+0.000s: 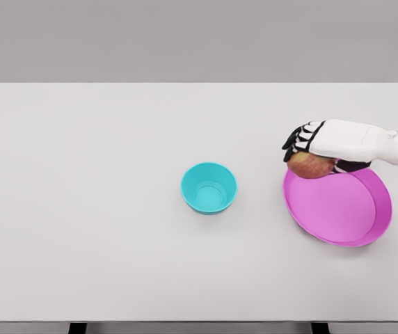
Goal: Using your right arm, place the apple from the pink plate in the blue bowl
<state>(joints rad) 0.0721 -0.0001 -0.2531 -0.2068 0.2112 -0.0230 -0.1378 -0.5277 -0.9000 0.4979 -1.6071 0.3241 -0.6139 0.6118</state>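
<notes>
- You have the right hand [324,142] over the far left edge of the pink plate [366,223], with its arm coming in from the right edge of the head view.
- The apple [310,165] sits directly under that hand: your palm covers its top, and the dark fingers [298,141] curl down over its far left side.
- The hand is closed around the apple, holding it from above; only the apple's near, lower face shows beneath the white palm.
- The apple is at the plate's far left rim, partly overhanging that rim toward the left. You cannot tell from this view whether it touches the plate or is lifted just clear of it.
- The pink plate lies on the right side of the white table [88,209], its near edge closer to you than the bowl's.
- The blue bowl [209,188] stands upright near the middle of the table, to the left of the plate and well apart from it, with bare table between them.
- The bowl lies left of the hand and a little nearer to you than the apple.
- Your left arm does not show anywhere in the view.
</notes>
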